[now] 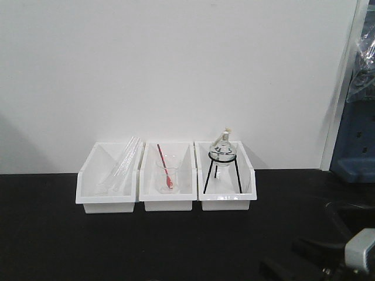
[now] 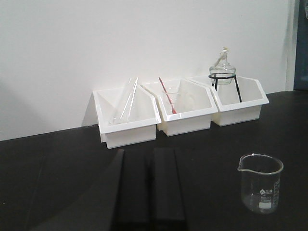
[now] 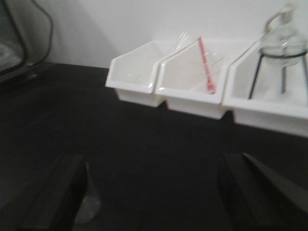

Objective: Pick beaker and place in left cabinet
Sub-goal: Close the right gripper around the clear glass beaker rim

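Glass, clear and thin-walled: the beaker (image 2: pixel 260 184) stands upright and empty on the black table (image 2: pixel 57 192). It is alone, well forward of the white bins (image 2: pixel 127 132) at the wall, and off to the right of the left hand (image 2: pixel 151 159). Judged light, rigid, brittle and slick; a hard pinch or a knock against a shelf edge could crack it. Recommended hold: across the body just below the rim and clear of the pour spout, which faces left in the left wrist view. Use moderate pressure and keep it vertical.

Left hand: the two dark fingers (image 2: pixel 134 192) lie side by side with only a thin slit between them, effectively closed. Nothing is held and there is no contact with the beaker. It would need to spread before any approach.

Right hand (image 3: pixel 154 163): fingers (image 3: pixel 260 192) set wide apart, nothing between them, above the table. A pale smear beside its other finger is too blurred to identify.

Left cabinet: not identifiable in any view.
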